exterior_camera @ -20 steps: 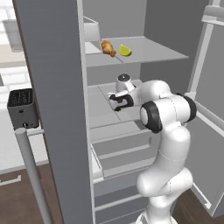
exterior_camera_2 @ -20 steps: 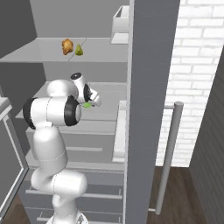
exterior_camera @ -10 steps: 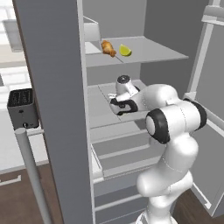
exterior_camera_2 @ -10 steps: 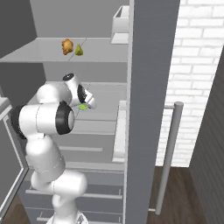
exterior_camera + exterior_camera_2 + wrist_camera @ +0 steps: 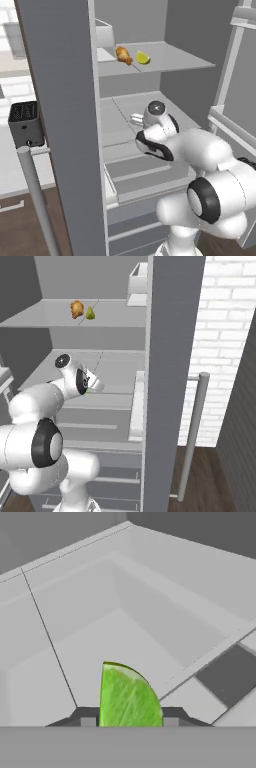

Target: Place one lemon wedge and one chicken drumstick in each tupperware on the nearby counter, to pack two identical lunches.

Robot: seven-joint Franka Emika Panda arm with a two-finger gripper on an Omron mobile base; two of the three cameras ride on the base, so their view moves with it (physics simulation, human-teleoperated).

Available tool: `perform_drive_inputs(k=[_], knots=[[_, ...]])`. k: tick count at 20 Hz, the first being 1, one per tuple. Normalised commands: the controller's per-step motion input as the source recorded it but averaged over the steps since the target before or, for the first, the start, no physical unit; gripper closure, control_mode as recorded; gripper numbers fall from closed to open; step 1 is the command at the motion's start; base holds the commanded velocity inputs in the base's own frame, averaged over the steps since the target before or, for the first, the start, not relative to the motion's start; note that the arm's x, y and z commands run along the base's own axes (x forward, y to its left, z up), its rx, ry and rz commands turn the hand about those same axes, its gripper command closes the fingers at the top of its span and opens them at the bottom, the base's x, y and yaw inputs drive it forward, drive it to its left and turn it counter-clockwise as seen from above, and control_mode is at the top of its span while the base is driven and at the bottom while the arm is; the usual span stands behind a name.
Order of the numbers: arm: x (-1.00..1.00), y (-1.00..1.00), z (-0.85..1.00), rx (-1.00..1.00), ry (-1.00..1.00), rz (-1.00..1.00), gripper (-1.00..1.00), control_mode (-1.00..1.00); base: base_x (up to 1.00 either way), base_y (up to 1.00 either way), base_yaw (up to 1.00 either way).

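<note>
Nearest, the gripper (image 5: 129,721) is closed on a lemon wedge (image 5: 128,697) standing upright between its fingertips, a light, slick, soft thing best pinched across its flat faces, while beyond and above the hand another wedge (image 5: 143,58) apparently touches a chicken drumstick (image 5: 123,55).

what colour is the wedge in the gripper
Yellow-green lemon wedge with a darker green rind edge; the hand view shows it best.

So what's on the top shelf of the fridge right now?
On the top shelf sit a chicken drumstick and a lemon wedge, side by side, with a pale door bin to the left of them. The door edge hides the shelf's left end.
</note>
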Motion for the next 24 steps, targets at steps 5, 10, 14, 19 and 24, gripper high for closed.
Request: perform_drive_inputs(k=[5, 10, 14, 19, 24], knots=[[-1.0, -0.05, 0.99, 0.09, -0.01, 0.0, 1.0, -1.0, 0.0, 0.0, 0.0], [-1.0, 0.0, 0.95, 0.07, 0.06, 0.0, 1.0, -1.0, 0.0, 0.0, 0.0], [-1.0, 0.0, 0.77, 0.03, 0.1, -0.02, 1.0, -1.0, 0.0, 0.0, 0.0], [-1.0, 0.0, 0.48, 0.0, 0.02, -0.09, 1.0, -1.0, 0.0, 0.0, 0.0], [-1.0, -0.08, 0.32, 0.0, 0.0, -0.04, 1.0, -1.0, 0.0, 0.0, 0.0]])
